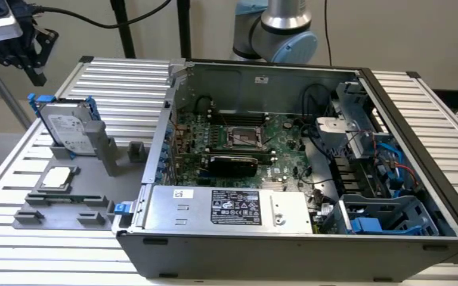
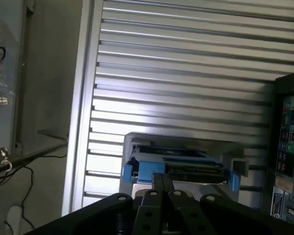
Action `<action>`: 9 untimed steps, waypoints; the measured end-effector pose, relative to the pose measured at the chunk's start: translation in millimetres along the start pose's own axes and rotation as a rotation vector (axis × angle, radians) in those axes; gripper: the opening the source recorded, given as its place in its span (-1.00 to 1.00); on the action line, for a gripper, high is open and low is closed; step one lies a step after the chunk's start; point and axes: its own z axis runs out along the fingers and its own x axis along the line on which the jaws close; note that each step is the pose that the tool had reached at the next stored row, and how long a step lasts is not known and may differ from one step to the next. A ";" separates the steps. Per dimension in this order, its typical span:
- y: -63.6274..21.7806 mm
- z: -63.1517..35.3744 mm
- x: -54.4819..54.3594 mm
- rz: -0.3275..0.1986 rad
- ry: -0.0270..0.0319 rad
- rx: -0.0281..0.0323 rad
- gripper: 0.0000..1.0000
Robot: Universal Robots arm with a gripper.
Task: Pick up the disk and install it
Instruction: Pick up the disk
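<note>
Exterior view: disk stands upright on its edge in a grey holder on the slatted bench, at the exterior view's left, outside the open computer case. Blue carrier frame clipped round it, white label facing the camera. Not installed yet. Hand hangs above the disk and a bit toward the exterior view's left, well apart from it, touching nothing. Wrist view looks down along the hand onto the disk from its top edge, with blue frame ends sticking out at both sides. Fingers sit together at the tips, nothing between them. Back in the exterior view, the holder rises from a grey fixture plate. A small square silver processor chip lies flat on that plate, just in front of the disk. A short grey block sits between the holder and the case wall. Inside the case: green motherboard on the floor, large silver box with a black label along the near wall, and a blue drive cage in the near corner at the exterior view's right. Arm base stands behind the case. A black cable runs to the hand's wrist. Wrist view also catches the case's port panel beside the bench slats.
</note>
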 end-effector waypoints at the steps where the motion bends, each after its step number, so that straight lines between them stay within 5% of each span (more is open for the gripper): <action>1: 0.0 0.1 0.0 -0.018 0.0009 -0.0003 -1.00; 9: -0.1 1.3 0.0 -0.162 0.0084 -0.0030 -1.00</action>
